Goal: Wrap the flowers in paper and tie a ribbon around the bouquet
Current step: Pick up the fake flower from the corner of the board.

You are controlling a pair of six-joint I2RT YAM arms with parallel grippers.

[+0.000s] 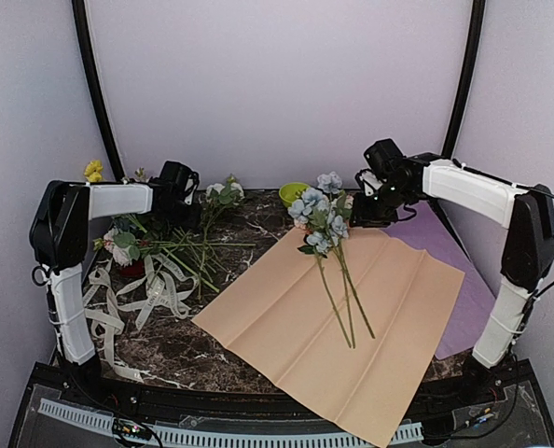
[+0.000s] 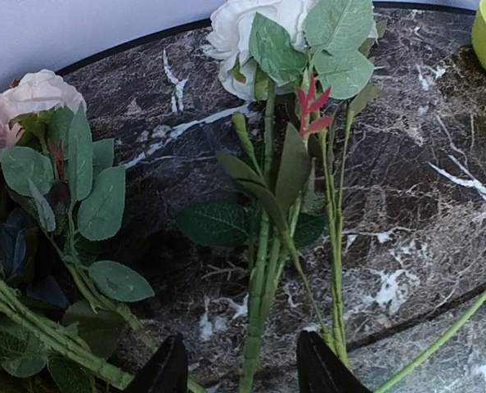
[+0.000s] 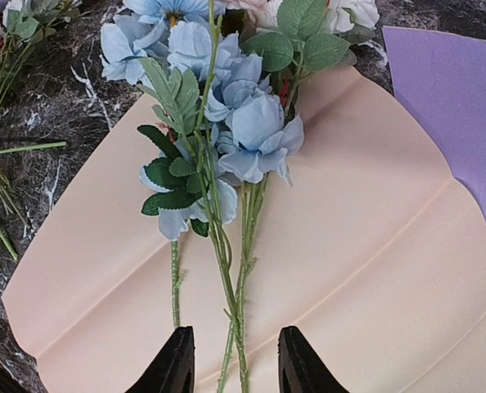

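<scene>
The large creased peach-tan paper sheet [image 1: 286, 327] is lying flat at the middle of the dark marbled desk [image 1: 184, 350], and the long green-stemmed blue flower sprays [image 1: 322, 224] are lying on it, heads toward the far edge. The right fingers [image 3: 171, 367] are standing part open in the air, well above these stems, gripping nothing. The left fingers [image 2: 165, 372] are standing open around the stems of a white-bloomed spray [image 2: 263, 49] at the desk's left. The flat cream-white ribbon [image 1: 142, 299] is lying in loose loops nearby.
</scene>
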